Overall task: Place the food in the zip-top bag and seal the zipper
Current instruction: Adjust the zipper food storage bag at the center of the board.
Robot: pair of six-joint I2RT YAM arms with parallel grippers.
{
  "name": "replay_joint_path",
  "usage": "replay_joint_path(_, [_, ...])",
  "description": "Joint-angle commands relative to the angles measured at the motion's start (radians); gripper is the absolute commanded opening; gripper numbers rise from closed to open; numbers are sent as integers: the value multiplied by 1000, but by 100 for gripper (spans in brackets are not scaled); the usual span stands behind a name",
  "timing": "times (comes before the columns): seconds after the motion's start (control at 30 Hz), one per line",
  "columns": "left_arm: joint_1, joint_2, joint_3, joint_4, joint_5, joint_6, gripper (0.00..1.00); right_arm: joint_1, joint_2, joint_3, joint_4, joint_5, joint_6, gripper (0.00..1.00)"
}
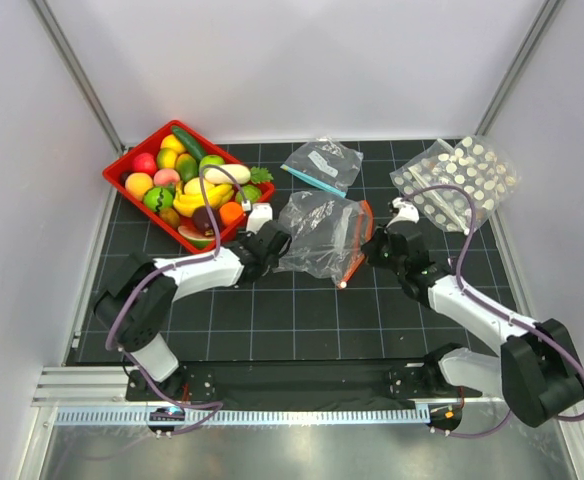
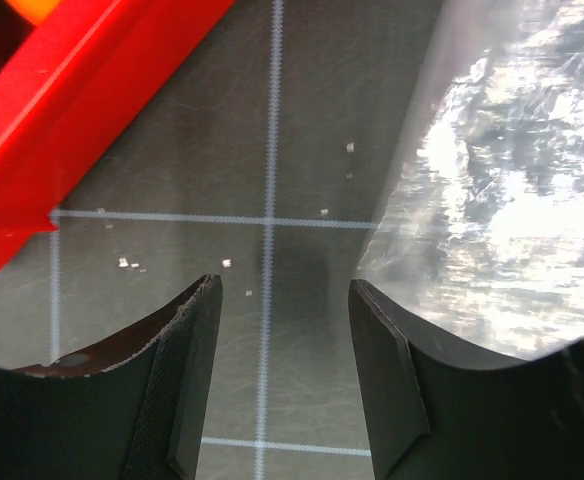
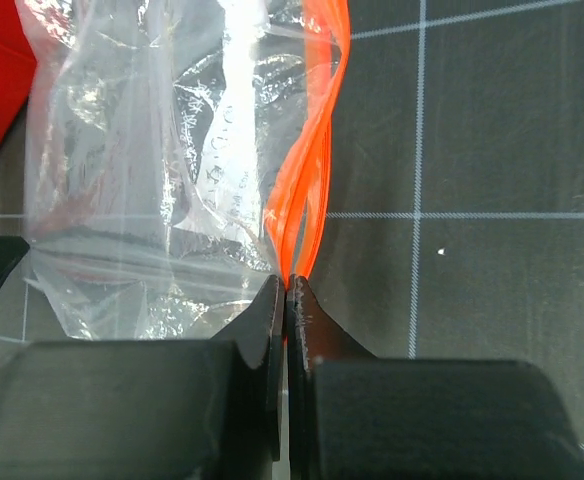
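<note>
Seen from above, the crinkly clear plastic zip-top bag [image 1: 317, 230] lies on the black gridded mat [image 1: 272, 320] between the two arms. Its thin orange-red zipper strip [image 1: 358, 245] runs along the edge that faces the right arm. The small glossy toy fruits and vegetables [image 1: 187, 185] are heaped in a red plastic tray [image 1: 130, 152] at the back left, just beside the bag. A second clear bag with a teal strip [image 1: 322, 165] and a white-dotted bag [image 1: 457, 180] lie farther back.

The overhead view shows where both arms reach, but it is too coarse to show the jaws; the wrist cameras settle that. In the right wrist view, the right gripper [image 3: 287, 285] has its jaws pressed together on the orange-red strip. Above the pinch, the strip's two layers bow slightly apart.

In the left wrist view, the left gripper [image 2: 282, 295] has its jaws apart, with only mat between them. The bag's crinkled edge lies against the tip of the finger [image 2: 392, 330] on the right of that picture. A corner of the red tray fills the upper left.
</note>
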Motion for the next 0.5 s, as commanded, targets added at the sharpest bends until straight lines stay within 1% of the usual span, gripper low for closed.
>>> replay_joint_path(0.0, [2,-48,14,-45,-56,-9,58,-3,-72,75,-105,60,-46,1])
replay_joint_path(0.07, [-7,-109,-4,-18,-32,8,60,0,-90,124,-179,86,-54,1])
replay_joint_path(0.1, [-13,-135,-12,-6,20,40,63,7,-96,168,-237,104,-69,1])
replay_joint_path(0.17, [-16,-207,-50,66,163,105,68,17,-101,245,-299,126,-87,1])
replay_joint_path(0.2, [-18,-229,-64,96,270,123,75,37,-96,271,-363,156,-110,1])
replay_joint_path(0.27, [-18,-275,-78,134,336,99,78,57,-72,360,-431,193,-132,2])
replay_joint_path(0.3, [-21,-282,-77,146,375,94,81,71,-60,390,-500,216,-155,2])
replay_joint_path(0.33, [-20,-286,-60,153,427,93,82,95,-47,420,-532,259,-162,2])
replay_joint_path(0.4, [-20,-266,-28,147,469,102,84,120,-9,495,-609,311,-179,3])
replay_joint_path(0.47, [-20,-244,18,134,521,108,85,169,17,556,-644,378,-202,4])
